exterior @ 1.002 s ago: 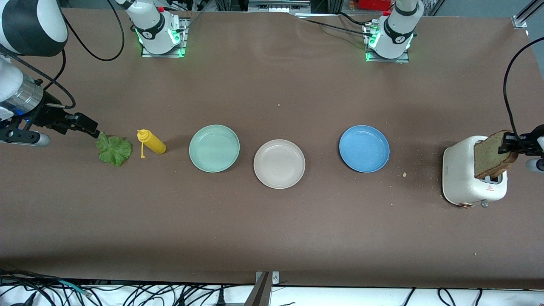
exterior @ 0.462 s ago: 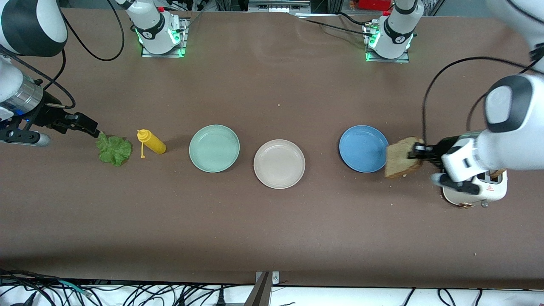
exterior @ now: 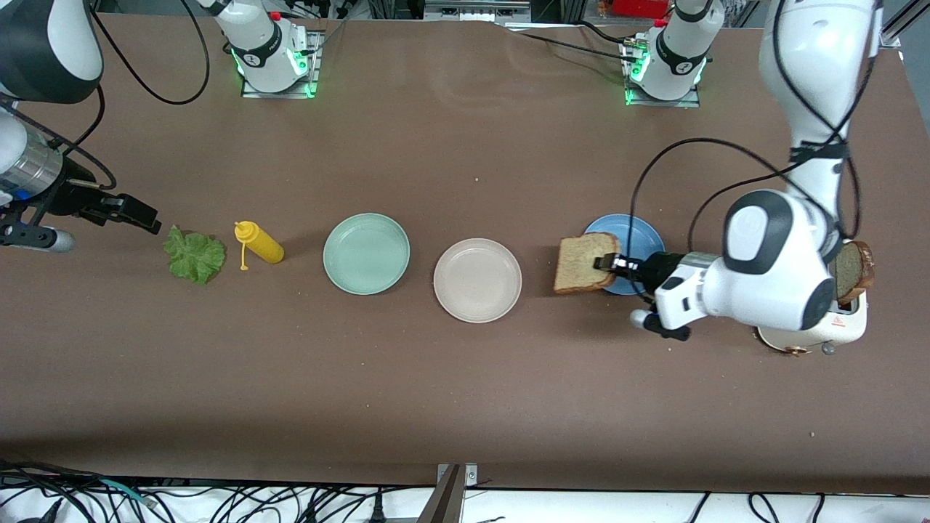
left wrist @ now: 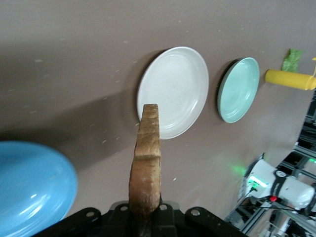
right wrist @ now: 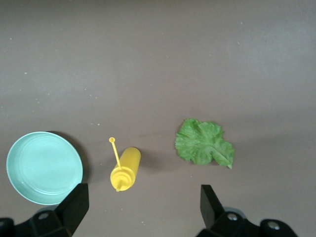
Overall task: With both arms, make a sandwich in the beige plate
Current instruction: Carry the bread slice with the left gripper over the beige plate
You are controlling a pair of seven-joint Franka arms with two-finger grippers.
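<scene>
Spanning brown table [exterior: 465,378], cables [exterior: 218,505] along edge

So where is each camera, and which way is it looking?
Front view: high across the table, facing both arms; the left claw holds a bread slice.
Left wrist view: over the beige plate; its claw shows.
Right wrist view: over the lettuce leaf; open right claw shows.
Both wrist views share the mint-green plate and yellow squeeze bottle.
</scene>
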